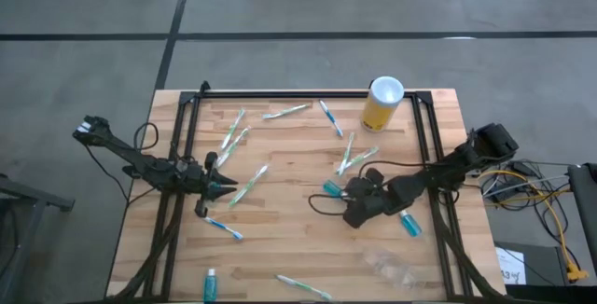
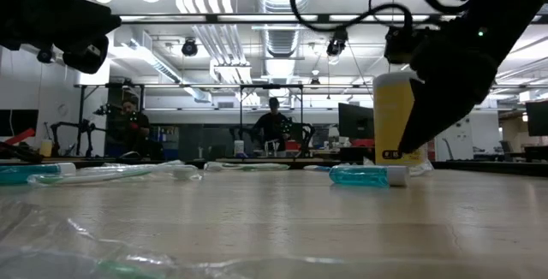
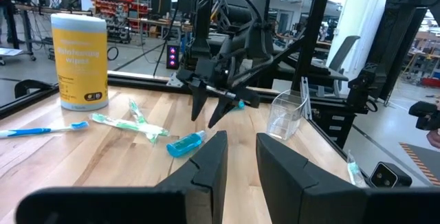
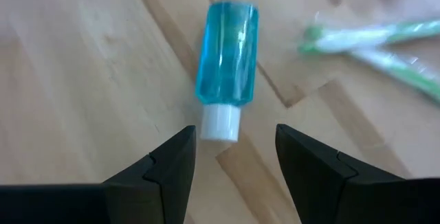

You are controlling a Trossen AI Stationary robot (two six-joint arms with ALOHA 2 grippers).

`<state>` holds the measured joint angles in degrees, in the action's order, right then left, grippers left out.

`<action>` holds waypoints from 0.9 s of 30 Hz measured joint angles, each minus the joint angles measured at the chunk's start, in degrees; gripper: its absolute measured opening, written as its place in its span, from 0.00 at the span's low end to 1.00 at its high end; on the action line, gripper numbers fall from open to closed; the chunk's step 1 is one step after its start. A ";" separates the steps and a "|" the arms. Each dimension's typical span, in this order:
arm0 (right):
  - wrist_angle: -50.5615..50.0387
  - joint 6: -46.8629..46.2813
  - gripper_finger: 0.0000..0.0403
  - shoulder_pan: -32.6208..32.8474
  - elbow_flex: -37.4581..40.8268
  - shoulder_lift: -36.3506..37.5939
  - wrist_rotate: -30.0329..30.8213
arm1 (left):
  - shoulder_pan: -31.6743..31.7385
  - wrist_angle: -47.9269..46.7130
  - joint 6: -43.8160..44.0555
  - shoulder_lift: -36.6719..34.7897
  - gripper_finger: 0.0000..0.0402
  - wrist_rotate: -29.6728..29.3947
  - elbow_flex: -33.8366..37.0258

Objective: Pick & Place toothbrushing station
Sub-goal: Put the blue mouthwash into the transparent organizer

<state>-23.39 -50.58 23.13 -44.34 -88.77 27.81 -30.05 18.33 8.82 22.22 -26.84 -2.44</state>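
My right hand, fingers apart and empty, hovers over the small teal white-capped tube on the wooden counter; cap nearest, long axis pointing away between the fingers.

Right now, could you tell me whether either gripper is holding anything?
Nothing is held. The right gripper stands open just short of a teal tube's white cap; the left gripper is empty.
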 joint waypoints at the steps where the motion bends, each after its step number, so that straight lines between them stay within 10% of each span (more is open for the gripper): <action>1: 0.01 0.01 0.48 0.66 0.18 0.59 1.49 | -0.01 0.00 0.01 0.00 0.21 0.01 0.00; 12: 3.63 -9.22 0.48 10.74 6.52 4.71 16.28 | -0.01 -0.42 0.00 0.00 0.21 0.00 0.00; 27: 37.81 3.37 0.48 15.11 21.75 4.28 23.68 | -0.01 -0.42 0.00 0.00 0.21 0.01 0.00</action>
<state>14.42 -47.21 38.24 -22.59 -84.49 51.48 -30.06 17.91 8.82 22.22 -26.83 -2.44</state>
